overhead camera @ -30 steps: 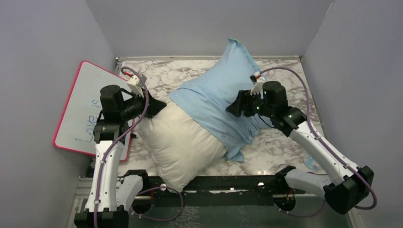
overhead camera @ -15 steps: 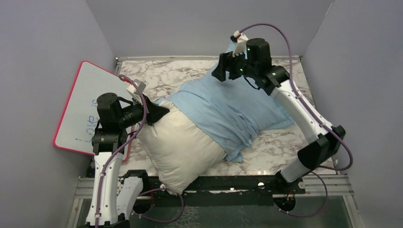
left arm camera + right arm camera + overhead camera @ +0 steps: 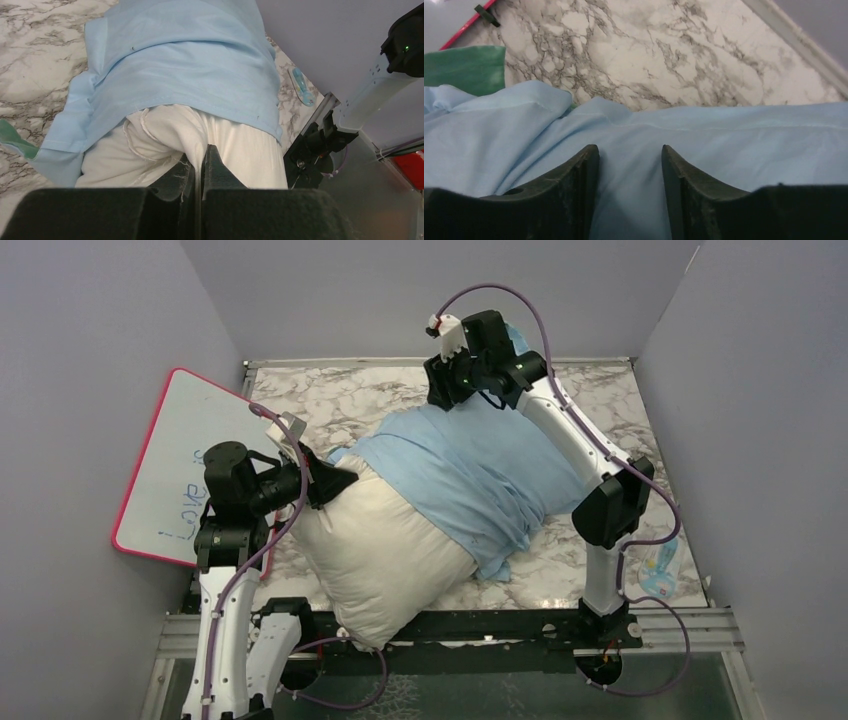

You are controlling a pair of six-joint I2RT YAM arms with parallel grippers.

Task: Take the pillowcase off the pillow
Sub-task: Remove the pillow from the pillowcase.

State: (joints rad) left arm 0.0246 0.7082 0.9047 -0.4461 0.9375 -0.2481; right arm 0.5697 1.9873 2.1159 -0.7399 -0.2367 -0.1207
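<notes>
Left gripper pinches the pillow at 9 o'clock; right gripper hangs parted at 12 o'clock above the pillowcase. I count one of each; the pillowcase sheathes the pillow's far half.

The top view looks down from high at 6 o'clock over the whole desk. The left wrist view, close on the pillow, faces 3 o'clock. The right wrist view, skimming the pillowcase, faces roughly 9 o'clock. All three share the pillowcase.
</notes>
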